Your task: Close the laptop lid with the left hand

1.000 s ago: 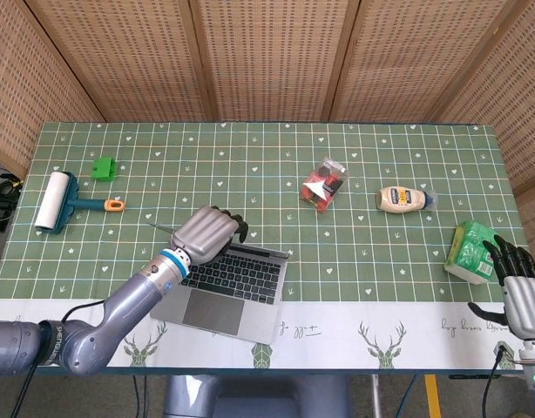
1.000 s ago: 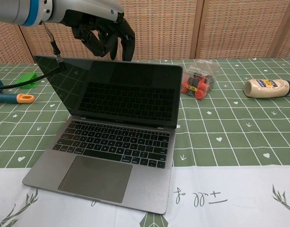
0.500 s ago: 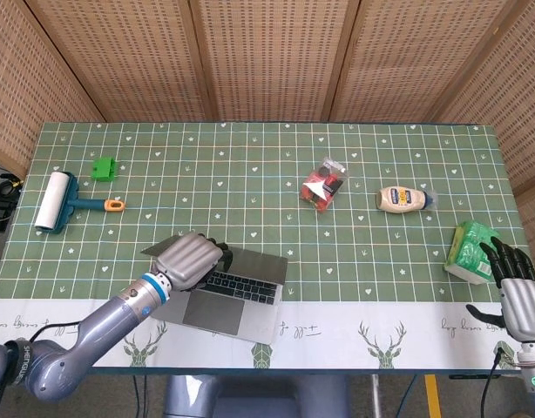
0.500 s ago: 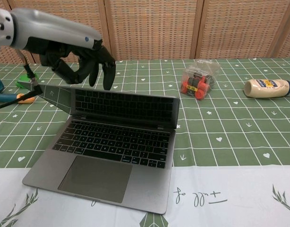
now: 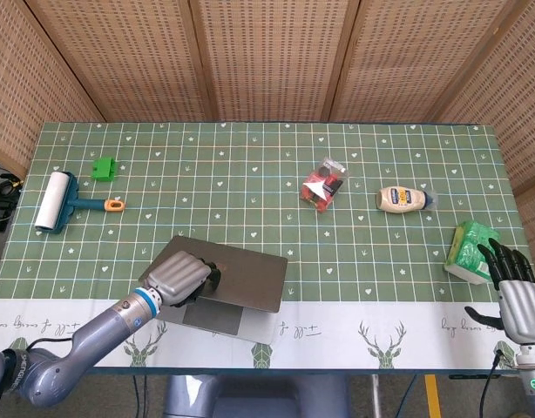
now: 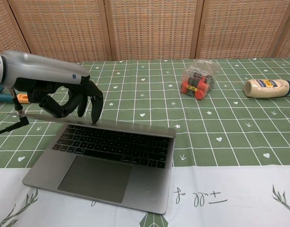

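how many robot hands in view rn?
2. Left hand presses on the nearly closed laptop lid, front-left of the table. Right hand hovers off the right edge by the green pack.

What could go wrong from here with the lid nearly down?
1. The left robot hand presses the grey laptop lid near its left corner; uneven force could twist the hinge.
2. Its dark fingertips rest on the lid's outer face above the black keyboard; they might slide off as the gap closes.
3. The grey laptop base overhangs onto the white table strip; a push could slide it.
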### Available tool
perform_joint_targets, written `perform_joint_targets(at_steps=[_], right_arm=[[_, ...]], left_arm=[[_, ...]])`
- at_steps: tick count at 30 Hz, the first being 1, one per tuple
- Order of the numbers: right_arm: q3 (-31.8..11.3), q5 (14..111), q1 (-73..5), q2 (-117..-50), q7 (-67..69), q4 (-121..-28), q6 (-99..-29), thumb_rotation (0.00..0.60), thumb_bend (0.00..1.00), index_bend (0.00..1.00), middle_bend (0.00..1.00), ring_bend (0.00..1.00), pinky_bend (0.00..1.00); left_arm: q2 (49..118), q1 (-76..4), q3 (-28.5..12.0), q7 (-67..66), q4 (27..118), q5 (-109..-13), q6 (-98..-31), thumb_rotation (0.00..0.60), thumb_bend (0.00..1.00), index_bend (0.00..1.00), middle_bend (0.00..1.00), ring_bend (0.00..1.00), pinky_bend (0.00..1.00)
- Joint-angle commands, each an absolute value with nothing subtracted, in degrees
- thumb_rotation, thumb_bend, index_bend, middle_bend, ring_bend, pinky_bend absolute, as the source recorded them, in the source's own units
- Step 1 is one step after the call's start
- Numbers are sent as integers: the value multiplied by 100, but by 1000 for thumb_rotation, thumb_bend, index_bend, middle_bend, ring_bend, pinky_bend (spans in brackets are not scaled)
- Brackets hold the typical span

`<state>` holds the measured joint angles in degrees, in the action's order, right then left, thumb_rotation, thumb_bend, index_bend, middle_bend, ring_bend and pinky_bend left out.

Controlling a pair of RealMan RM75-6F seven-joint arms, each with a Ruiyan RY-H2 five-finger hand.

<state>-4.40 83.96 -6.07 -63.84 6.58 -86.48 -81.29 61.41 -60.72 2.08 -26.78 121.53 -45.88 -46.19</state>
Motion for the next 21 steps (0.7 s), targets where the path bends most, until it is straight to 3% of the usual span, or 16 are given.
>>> perform_joint_targets(at_steps=[1,21], right_arm=[[-433,8399,-609,-6382,651,-8654,-8119,600,17,5,0,0,0],[-380,8429,-607,-6313,599,-8758,-8075,600,17,18,0,0,0]], left_arm=[[6210,-5968,282,-2589,12101,-4754,-4585,600,1000,405,325,363,389],[6963,-5483,748,-2254,11338,-5154,-4316,600,1000,403,324,363,389]])
